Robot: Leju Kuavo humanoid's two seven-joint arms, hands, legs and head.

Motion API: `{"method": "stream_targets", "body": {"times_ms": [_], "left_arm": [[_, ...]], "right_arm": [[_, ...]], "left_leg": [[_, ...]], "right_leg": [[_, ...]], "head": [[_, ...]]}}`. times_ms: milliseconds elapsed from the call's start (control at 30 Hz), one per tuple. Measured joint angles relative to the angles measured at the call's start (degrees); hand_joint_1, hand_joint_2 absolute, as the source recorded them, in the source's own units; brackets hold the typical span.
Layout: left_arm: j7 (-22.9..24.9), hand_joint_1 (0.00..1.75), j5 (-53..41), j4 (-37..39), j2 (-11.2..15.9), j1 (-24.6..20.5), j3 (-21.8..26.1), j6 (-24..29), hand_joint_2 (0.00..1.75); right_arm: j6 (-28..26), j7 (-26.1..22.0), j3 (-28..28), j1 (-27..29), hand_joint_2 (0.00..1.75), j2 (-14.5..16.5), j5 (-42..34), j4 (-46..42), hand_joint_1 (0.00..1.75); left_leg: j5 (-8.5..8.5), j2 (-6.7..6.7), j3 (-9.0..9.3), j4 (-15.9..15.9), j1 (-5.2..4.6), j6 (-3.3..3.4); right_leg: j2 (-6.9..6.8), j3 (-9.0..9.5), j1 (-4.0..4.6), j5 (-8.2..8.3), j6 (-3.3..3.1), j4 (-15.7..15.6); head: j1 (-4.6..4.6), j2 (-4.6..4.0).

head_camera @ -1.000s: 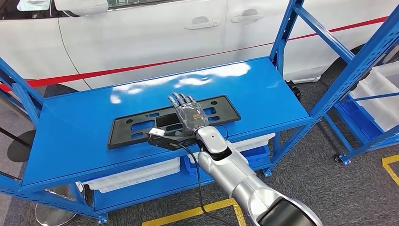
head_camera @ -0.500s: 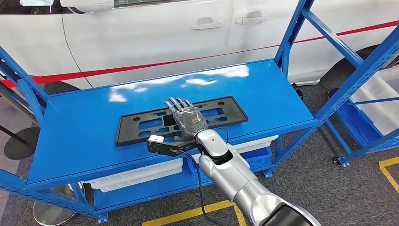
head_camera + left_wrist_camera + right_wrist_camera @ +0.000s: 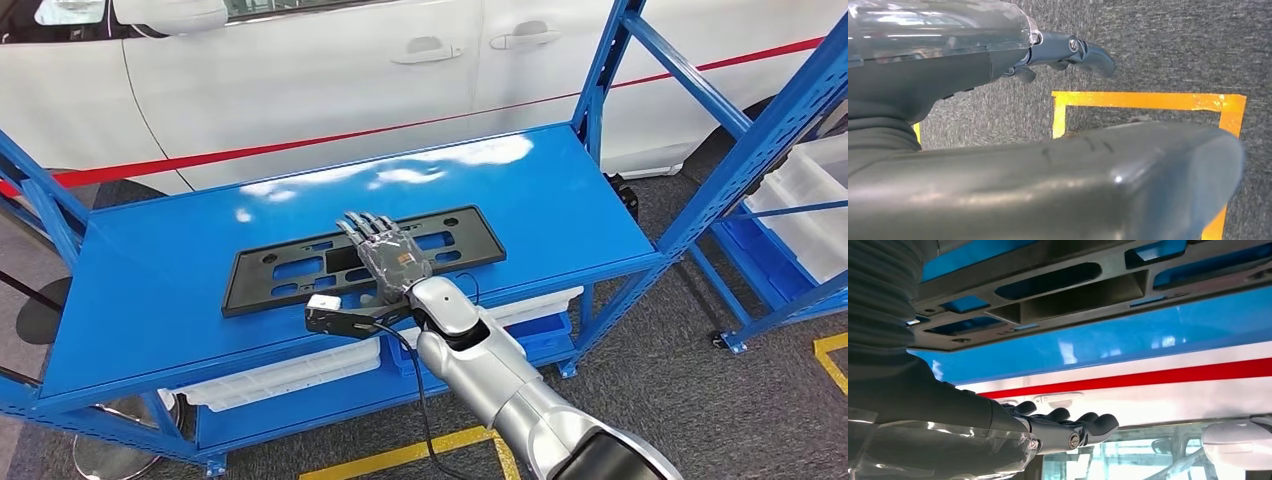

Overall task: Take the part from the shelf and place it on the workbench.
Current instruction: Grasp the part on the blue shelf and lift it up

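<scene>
A blue bench (image 3: 150, 300) stands on grey floor (image 3: 680, 400). A black part (image 3: 280, 270) lies flat near the middle of its top, long side along the bench's front edge.

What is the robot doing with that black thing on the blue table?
The robot's right hand is stretched out flat over a long black plastic part that lies on the blue workbench. Its fingers are straight and spread, and the right wrist view shows a gap between them and the part, so it isn't holding it. The left hand hangs down by the floor, above some yellow tape, holding nothing. A white car is parked behind the bench.
</scene>
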Motion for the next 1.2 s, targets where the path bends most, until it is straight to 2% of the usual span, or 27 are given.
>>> {"method": "stream_targets", "body": {"times_ms": [67,100,200,233,300,367,400,433,467,533,567,600,700,767,800,867,900,933,967,1033,1067,1100,1133,1200], "left_arm": [[0.0,0.0,0.0,0.0,0.0,-0.1,0.0,0.1,0.0],[0.0,0.0,0.0,0.0,0.0,-0.2,0.1,0.1,0.0],[0.1,0.0,0.0,0.0,-0.2,-0.2,0.1,0.2,0.0],[0.1,0.0,0.0,0.0,-0.3,-0.2,0.1,0.2,0.0],[0.2,0.0,-0.1,0.0,-0.4,-0.2,0.2,0.5,0.0],[0.3,0.0,-0.2,0.0,-0.4,-0.3,0.3,0.9,0.0],[0.4,0.0,-0.3,0.0,-0.4,-0.3,0.3,1.0,0.0],[0.5,0.0,-0.4,0.0,-0.4,-0.3,0.4,1.2,0.0],[0.6,0.0,-0.5,0.0,-0.4,-0.2,0.4,1.2,0.0],[0.7,0.0,-0.6,0.0,-0.5,-0.2,0.4,1.2,0.0],[0.7,0.0,-0.6,0.0,-0.6,-0.2,0.4,1.2,0.0],[0.7,0.0,-0.7,0.0,-0.6,-0.2,0.4,1.2,0.0],[0.7,0.0,-1.0,0.0,-0.7,-0.1,0.4,1.2,0.0],[0.7,0.0,-1.2,0.0,-0.6,-0.1,0.4,1.1,0.0],[0.7,0.0,-1.2,0.0,-0.6,-0.1,0.4,1.1,0.0],[0.7,0.0,-1.2,0.0,-0.6,-0.1,0.4,1.1,0.0],[0.7,0.0,-1.2,0.0,-0.6,0.0,0.4,1.1,0.0],[0.7,0.0,-1.2,0.0,-0.6,0.1,0.4,1.1,0.0],[0.7,0.0,-1.2,0.0,-0.6,0.1,0.4,1.1,0.0],[0.7,0.0,-1.3,0.0,-0.5,0.2,0.4,1.1,0.0],[0.6,0.0,-1.3,0.0,-0.5,0.1,0.4,1.1,0.0],[0.6,0.0,-1.4,0.0,-0.4,0.1,0.4,1.1,0.0],[0.6,0.0,-1.4,0.0,-0.4,0.1,0.4,1.1,0.0],[0.6,0.0,-1.7,0.0,-0.4,0.1,0.4,1.1,0.0]], "right_arm": [[-0.2,0.0,0.4,-0.3,1.75,0.0,-0.1,0.5,0.0],[-0.3,0.0,0.5,-0.5,1.75,0.0,-0.3,0.8,0.0],[-0.3,0.0,0.8,-0.8,1.75,0.1,-0.7,1.6,0.0],[-0.4,0.0,0.8,-1.0,1.75,0.2,-0.8,1.9,0.0],[-0.6,-0.3,1.0,-1.4,1.75,0.3,-1.2,2.5,0.0],[-0.8,-0.8,1.5,-1.4,1.75,0.3,-1.8,3.4,0.0],[-0.9,-1.0,1.7,-1.3,1.75,0.3,-2.1,3.7,0.0],[-0.9,-1.1,2.0,-1.2,1.75,0.3,-2.3,4.0,0.0],[-0.9,-1.2,2.2,-1.1,1.75,0.4,-2.4,4.3,0.0],[-0.9,-1.3,2.4,-1.1,1.75,0.6,-2.6,4.5,0.0],[-1.0,-1.3,2.5,-1.1,1.75,0.7,-2.7,4.5,0.0],[-1.0,-1.3,2.6,-1.1,1.75,0.8,-2.8,4.6,0.0],[-1.0,-0.8,3.1,-1.1,1.75,1.0,-2.8,5.0,0.0],[-1.0,-0.4,3.3,-1.1,1.75,1.2,-2.8,5.3,0.0],[-1.0,-0.4,3.4,-1.1,1.75,1.3,-2.8,5.5,0.0],[-0.9,-0.3,3.7,-1.0,1.75,1.5,-2.8,5.8,0.0],[-0.9,-0.3,3.8,-0.9,1.75,1.5,-2.8,6.0,0.0],[-0.9,-0.3,4.0,-0.9,1.75,1.5,-2.8,6.2,0.0],[-0.9,-0.3,4.1,-0.8,1.75,1.5,-2.8,6.3,0.0],[-0.9,0.0,4.2,-0.9,1.75,1.6,-2.8,6.6,0.0],[-0.9,0.2,4.3,-1.0,1.75,1.6,-2.8,6.7,0.0],[-0.9,0.5,4.5,-1.1,1.75,1.7,-2.8,6.9,0.0],[-1.0,0.7,4.6,-1.2,1.75,1.8,-2.8,7.2,0.0],[-1.0,1.5,4.8,-1.4,1.75,1.9,-2.8,7.8,0.0]], "left_leg": [[2.45,-0.03,3.27,-6.8,-0.17,0.36],[2.73,-0.07,3.98,-8.4,-0.27,0.54],[2.79,-0.18,4.08,-9.0,-0.26,1.26],[2.91,-0.17,4.16,-9.2,-0.17,1.58],[3.09,-0.09,4.26,-9.4,-0.01,2.07],[3.1,-0.06,4.21,-9.4,-0.02,2.25],[3.08,-0.07,4.22,-9.4,-0.02,2.26],[3.06,-0.1,4.25,-9.4,-0.02,2.25],[3.03,-0.14,4.31,-9.4,-0.02,2.21],[2.91,-0.22,4.47,-9.4,-0.06,2.01],[2.84,-0.24,4.49,-9.3,-0.15,1.81],[2.78,-0.24,4.47,-9.3,-0.22,1.54],[2.66,-0.19,4.47,-9.4,-0.24,0.51],[1.17,-0.12,3.73,-7.4,-0.13,-0.04],[-0.47,-0.1,2.52,-4.7,-0.06,-0.23],[-4.17,-0.09,-1.04,3.0,-0.02,-0.56],[-5.11,-0.08,-2.44,6.0,0.0,-0.69],[-4.98,-0.08,-2.99,7.1,0.0,-0.77],[-3.75,-0.07,-2.44,5.8,0.01,-0.78],[0.08,-0.03,1.19,-1.7,0.0,-0.58],[1.41,-0.03,2.95,-5.4,-0.08,-0.33],[2.1,-0.05,4.1,-7.8,-0.16,-0.05],[2.12,-0.08,4.51,-8.7,-0.26,0.26],[2.33,-0.14,4.54,-8.9,-0.31,0.97]], "right_leg": [[0.08,-0.05,0.26,-0.3,0.41,0.4],[0.1,-0.16,0.36,-0.36,0.64,0.5],[0.12,-0.3,0.3,-0.48,1.44,0.7],[0.11,-0.55,0.24,-1.05,1.75,1.3],[0.1,-2.73,0.01,-3.87,2.31,6.0],[0.07,-6.53,-0.25,-7.11,2.7,13.7],[0.06,-7.89,-0.37,-7.63,2.81,16.2],[0.04,-8.25,-0.46,-6.98,2.81,16.6],[0.03,-7.48,-0.51,-5.34,2.71,14.6],[0.02,-3.78,-0.41,-1.39,2.21,6.7],[0.02,-2.22,-0.26,-0.21,1.96,3.4],[0.02,-1.3,-0.09,0.3,1.75,1.4],[0.05,-0.98,0.05,0.46,1.09,0.3],[-0.01,-0.73,-0.25,0.75,0.36,-0.2],[-0.07,-0.64,-0.35,0.83,0.09,-0.4],[-0.11,-0.69,-0.2,0.81,-0.16,-0.4],[-0.12,-0.72,-0.13,0.8,-0.18,-0.3],[-0.11,-0.73,-0.08,0.78,-0.19,-0.3],[-0.08,-0.72,-0.06,0.73,-0.16,-0.2],[-0.01,-0.7,-0.06,0.51,0.08,0.1],[0.04,-0.77,0.04,0.36,0.3,0.4],[0.08,-0.86,0.15,0.27,0.54,0.6],[0.09,-0.95,0.23,0.23,0.78,0.7],[0.11,-1.02,0.23,0.24,1.36,0.7]], "head": [[0.0,0.0],[0.01,0.0],[0.02,0.0],[0.03,0.0],[0.04,0.0],[0.04,0.0],[0.04,0.0],[0.04,0.0],[0.04,0.0],[0.04,0.0],[0.04,0.0],[0.04,0.0],[0.03,0.0],[0.02,0.0],[0.02,0.0],[0.02,0.0],[0.02,0.0],[0.02,0.0],[0.02,0.0],[0.02,0.0],[0.02,0.0],[0.02,0.0],[0.03,0.0],[0.03,0.0]]}}
